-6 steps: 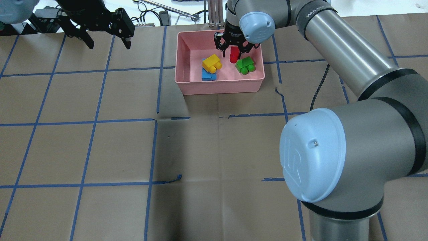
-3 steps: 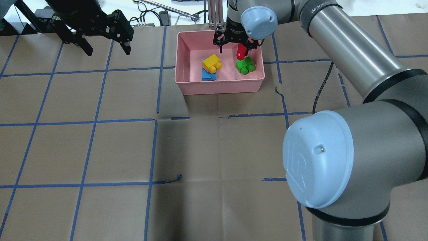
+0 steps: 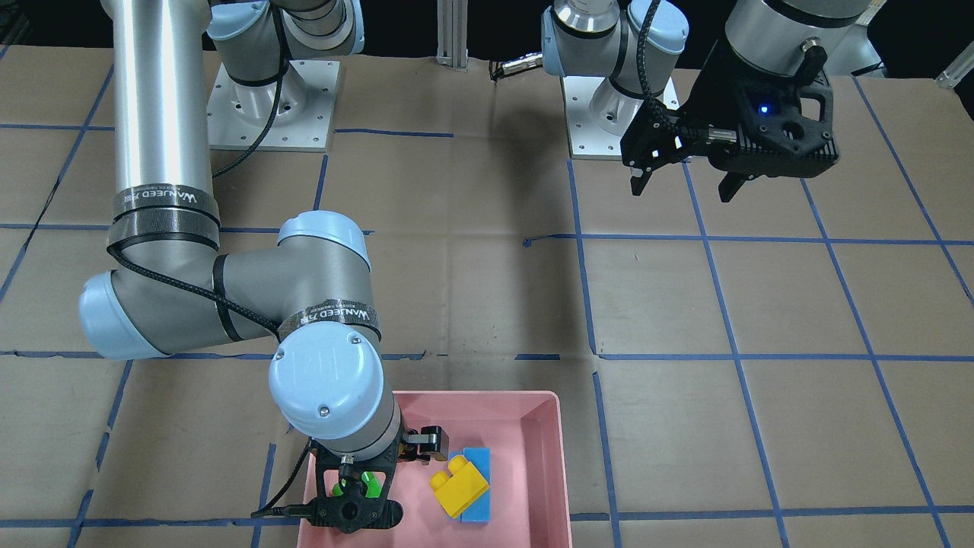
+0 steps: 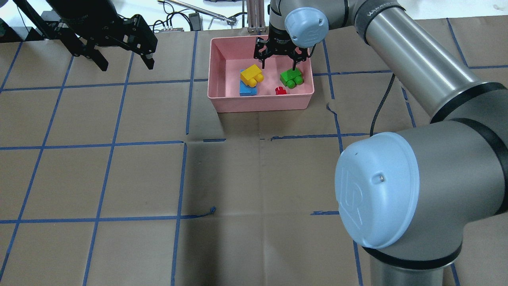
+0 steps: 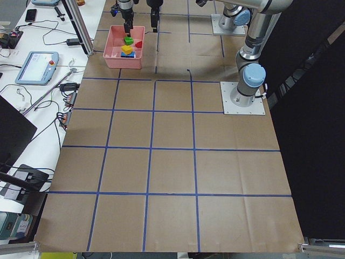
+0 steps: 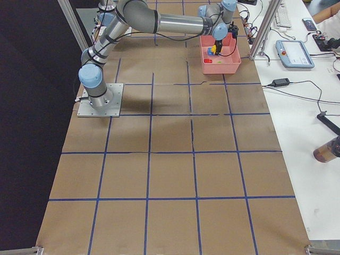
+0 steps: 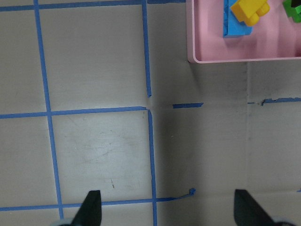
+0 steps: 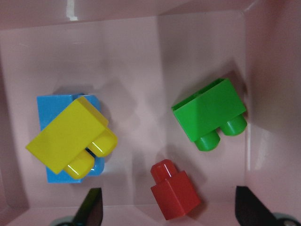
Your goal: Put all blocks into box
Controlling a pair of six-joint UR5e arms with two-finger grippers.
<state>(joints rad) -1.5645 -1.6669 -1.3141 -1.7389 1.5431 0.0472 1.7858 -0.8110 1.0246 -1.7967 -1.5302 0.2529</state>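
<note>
The pink box (image 4: pixel 262 104) stands at the table's far middle. All the blocks lie inside it: the yellow block (image 4: pixel 252 74) leaning on the light-blue block (image 4: pixel 247 89), the green block (image 4: pixel 291 77), and the red block (image 4: pixel 280 91) near the front wall. My right gripper (image 4: pixel 278 63) hangs over the box, open and empty. In the right wrist view the red block (image 8: pixel 174 190), green block (image 8: pixel 209 113), yellow block (image 8: pixel 68 136) and blue block (image 8: pixel 51 106) lie below its open gripper (image 8: pixel 171 212). My left gripper (image 4: pixel 125 61) is open and empty, above the table far to the left of the box.
An aluminium post (image 4: pixel 254 16) and cables (image 4: pixel 178 18) stand just behind the box at the table's far edge. The brown table top (image 4: pixel 238 178) carries a blue tape grid. The right arm's large elbow (image 4: pixel 377 190) fills the overhead view's lower right.
My right gripper has opened and let go of the red block, which has dropped onto the box floor near the front wall. The left gripper has shifted slightly.
</note>
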